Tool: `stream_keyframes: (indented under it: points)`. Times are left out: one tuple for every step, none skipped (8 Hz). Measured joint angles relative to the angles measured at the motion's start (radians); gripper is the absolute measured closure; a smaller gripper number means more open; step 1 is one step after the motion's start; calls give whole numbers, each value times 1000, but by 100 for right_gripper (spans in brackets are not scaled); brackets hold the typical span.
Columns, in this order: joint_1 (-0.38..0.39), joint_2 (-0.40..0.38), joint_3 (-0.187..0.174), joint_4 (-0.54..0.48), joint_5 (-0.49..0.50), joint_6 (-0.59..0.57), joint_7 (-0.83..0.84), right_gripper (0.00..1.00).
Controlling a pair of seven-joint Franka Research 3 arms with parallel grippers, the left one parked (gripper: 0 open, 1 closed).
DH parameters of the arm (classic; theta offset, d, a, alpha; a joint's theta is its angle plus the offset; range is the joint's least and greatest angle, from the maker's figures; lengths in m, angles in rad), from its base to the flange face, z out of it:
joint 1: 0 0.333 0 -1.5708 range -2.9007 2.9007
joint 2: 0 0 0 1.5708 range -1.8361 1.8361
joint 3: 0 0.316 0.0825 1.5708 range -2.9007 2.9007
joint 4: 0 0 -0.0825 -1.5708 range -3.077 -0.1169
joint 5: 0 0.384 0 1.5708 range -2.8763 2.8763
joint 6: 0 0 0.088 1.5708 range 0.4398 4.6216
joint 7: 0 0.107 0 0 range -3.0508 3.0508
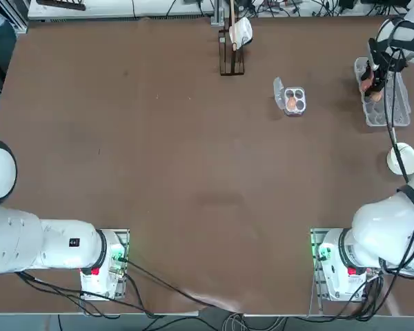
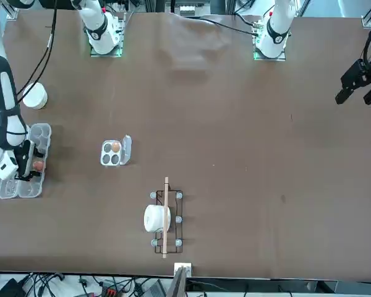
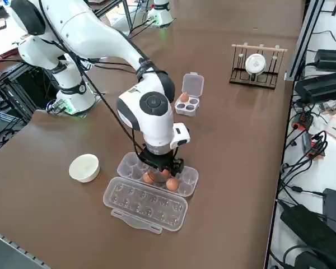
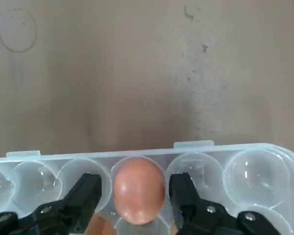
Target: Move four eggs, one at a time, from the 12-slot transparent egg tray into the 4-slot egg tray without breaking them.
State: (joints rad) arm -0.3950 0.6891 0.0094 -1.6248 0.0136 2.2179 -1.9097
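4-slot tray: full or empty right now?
Partly filled: the 4-slot egg tray holds one egg, its other three cups empty, lid flap open.

Table surface: brown, matte, fills most of the top view; faint scuffs and a pale ring mark show in the wrist view.
Rack: dark wire stand with a wooden rod and a white cup, near the table's 12 o'clock edge in the top view.
Bowl: white, round, at 3 o'clock in the top view.
Cables: black leads and power bricks on the pale floor beside the table.
Frame: metal post at the table's far corner.
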Motion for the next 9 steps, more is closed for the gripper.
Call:
stream_keyframes:
  points:
    - [0,0,1,0,0,1,-1,20]
    - [0,-1,7,3,0,5,-1,40]
    - [-2,-5,7,5,0,-1,-1,42]
    - [-2,-4,8,5,1,-1,-1,42]
    - [-3,-4,8,5,2,-2,-1,42]
    - [-3,-4,8,7,4,-5,1,42]
    - [-5,-6,8,13,4,-14,12,42]
    - [-8,-18,7,19,4,-38,28,42]
    - [-9,-45,7,24,3,-73,48,42]
